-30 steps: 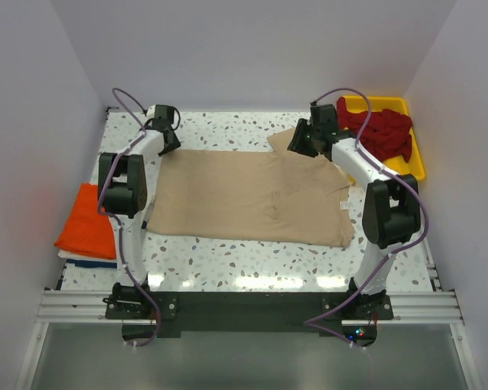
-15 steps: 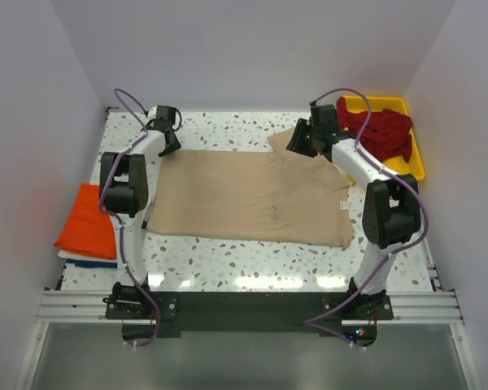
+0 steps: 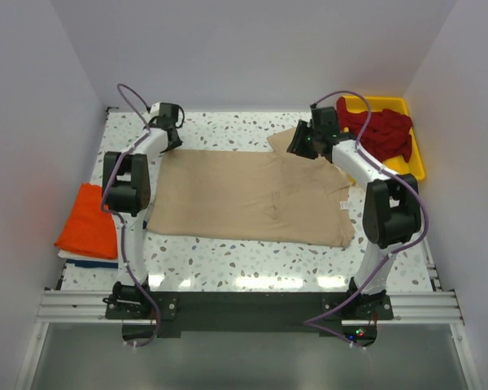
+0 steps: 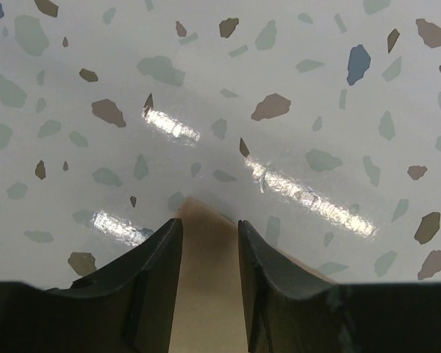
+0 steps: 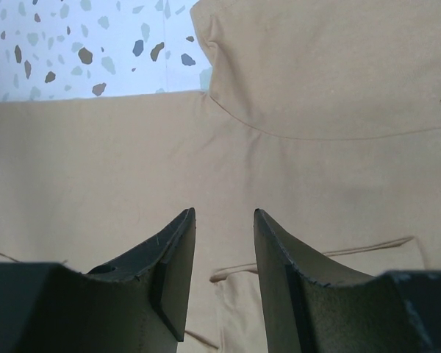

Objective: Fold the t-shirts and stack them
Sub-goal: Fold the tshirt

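**A:** What fills most of the view?

**B:** The pale speckled terrazzo table [image 3: 228,264]. Spread flat across its middle is the beige cloth t-shirt [image 3: 244,199], with one sleeve reaching toward the far right.

**A:** And around the shirt?

**B:** At the far right corner a yellow plastic tray [image 3: 415,166] holds a heap of dark red cloth t-shirts [image 3: 382,130]. At the left edge a folded bright orange t-shirt [image 3: 88,221] lies on top of a white cloth piece [image 3: 81,257] with a dark blue edge.

**A:** What about the claws?

**B:** The left gripper [image 4: 209,224] sits at the beige shirt's far left corner. Its black fingers [image 4: 154,279] stand apart, and the tip of the cloth lies between them unpinched. The right gripper [image 5: 224,213] hovers over the same shirt beside the far right sleeve. Its jaws are also parted and grip nothing, with the cloth flat beneath them.
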{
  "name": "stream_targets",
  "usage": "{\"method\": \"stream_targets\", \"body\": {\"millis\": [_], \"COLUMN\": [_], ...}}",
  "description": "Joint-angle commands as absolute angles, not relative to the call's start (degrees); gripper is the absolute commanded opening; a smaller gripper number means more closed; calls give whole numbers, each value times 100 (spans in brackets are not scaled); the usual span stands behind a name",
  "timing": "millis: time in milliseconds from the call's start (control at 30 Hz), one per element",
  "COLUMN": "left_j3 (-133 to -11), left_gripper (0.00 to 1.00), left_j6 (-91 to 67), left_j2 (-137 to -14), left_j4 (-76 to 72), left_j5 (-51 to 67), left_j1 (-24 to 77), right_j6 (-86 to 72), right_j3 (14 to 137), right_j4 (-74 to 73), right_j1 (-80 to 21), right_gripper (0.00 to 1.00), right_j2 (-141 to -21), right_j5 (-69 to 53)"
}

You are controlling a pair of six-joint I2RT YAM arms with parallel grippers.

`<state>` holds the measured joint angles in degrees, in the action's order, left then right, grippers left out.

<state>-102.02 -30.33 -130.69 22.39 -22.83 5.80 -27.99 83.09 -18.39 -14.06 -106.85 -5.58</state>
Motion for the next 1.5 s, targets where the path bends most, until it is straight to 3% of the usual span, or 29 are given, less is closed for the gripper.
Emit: {"method": "stream_targets", "body": {"millis": [0,233,467,633,1033,1467], "left_j3": [-10415,-10415,-10397,-10161,-9580,-9598], "left_gripper": [41,36,14,4,1,1], "left_j6": [-2874,-2857,-2865,-2874,-2830,-2865], "left_j2": [-13245,-13324,-13316,-13123,-12701,-12753], "left_j4": [2303,2364,2408,2242,1864,1749], "left_j5": [-2487,-2549,-2540,-2435,-2162,-1969], "left_j1": [606,633,633,633,624,615], "right_j6": [-2707,-2707,-2672,-2532,-2039,-1978], "right_j3": [8279,8332,8420,8850,10880,12269], "right_j4": [-1652,-1644,-1670,-1749,-2540,-2443], "right_j1": [-1362,-1336,-1257,-1055,-624,-475], "right_gripper": [41,42,42,42,43,43], "right_j2": [-10494,-10538,-10678,-11081,-12989,-14203], "right_j5": [-659,-729,-703,-554,676,721]}}
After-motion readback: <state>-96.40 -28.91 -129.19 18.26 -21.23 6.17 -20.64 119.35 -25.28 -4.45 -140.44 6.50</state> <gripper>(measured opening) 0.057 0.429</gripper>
